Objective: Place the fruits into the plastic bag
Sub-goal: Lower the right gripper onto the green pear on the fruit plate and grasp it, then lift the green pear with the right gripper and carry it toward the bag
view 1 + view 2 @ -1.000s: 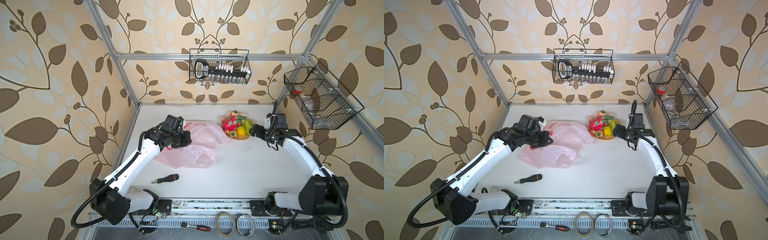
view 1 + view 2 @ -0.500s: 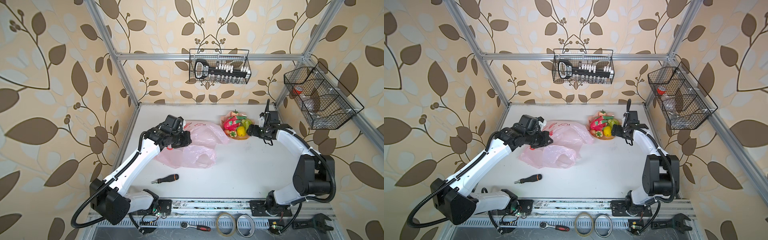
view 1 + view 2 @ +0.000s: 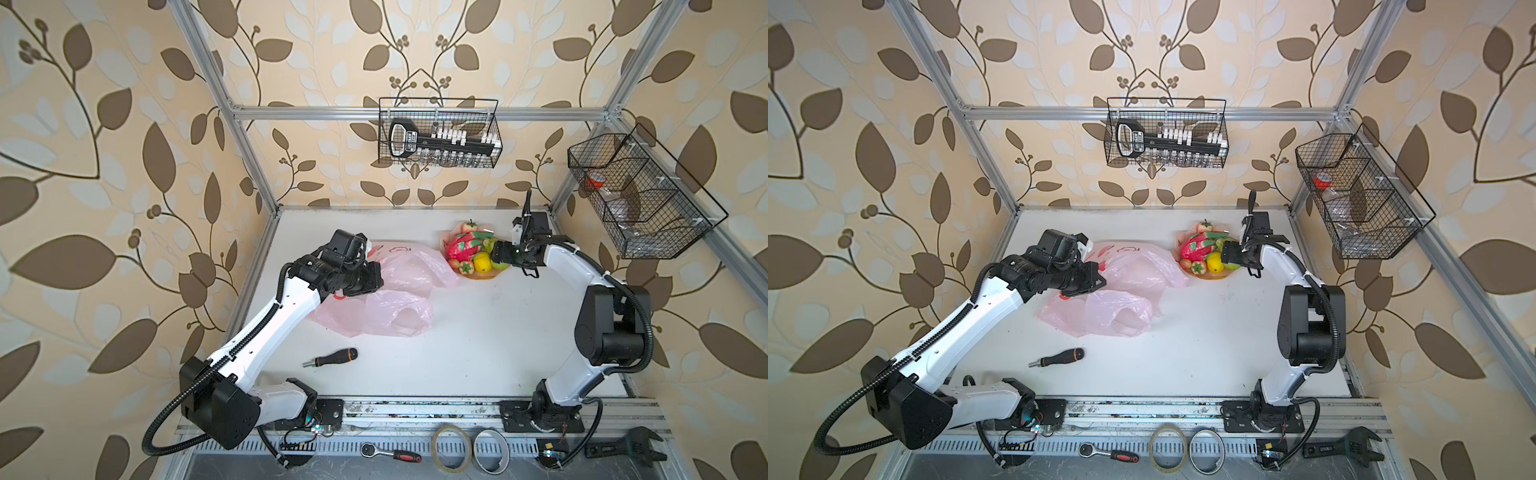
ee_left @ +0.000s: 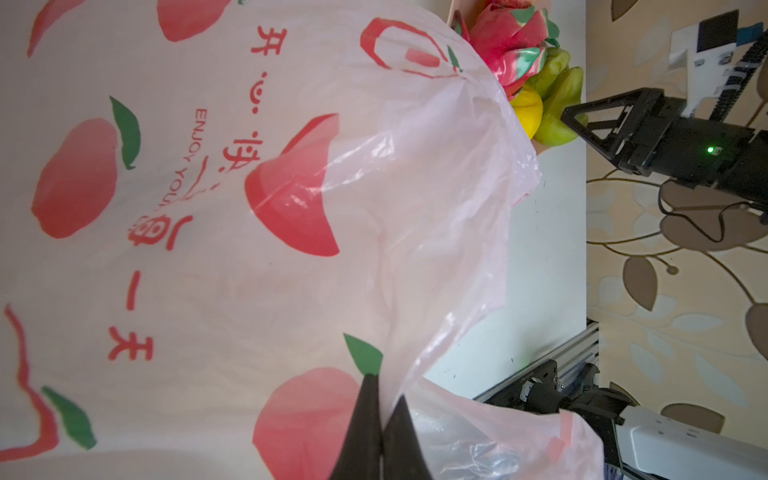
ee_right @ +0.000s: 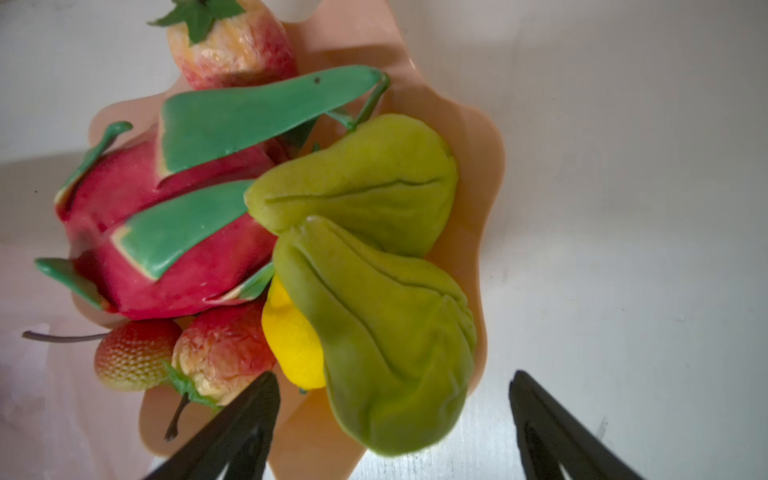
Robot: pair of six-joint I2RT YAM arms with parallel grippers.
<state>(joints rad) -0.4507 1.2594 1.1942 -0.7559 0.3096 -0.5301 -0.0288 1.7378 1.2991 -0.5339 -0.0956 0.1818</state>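
Seeing only the tips of my left pincer (image 4: 384,419), I find them pinched shut on the plastic bag (image 4: 249,249). The lemon (image 5: 291,340) is half hidden under a green pear (image 5: 386,353). That pear sits between the wide-apart tips of my right pincer (image 5: 392,374), on the plate (image 5: 478,166) at one o'clock of the desk (image 3: 478,353). A screwdriver (image 3: 332,358) lies at the bag's seven o'clock.
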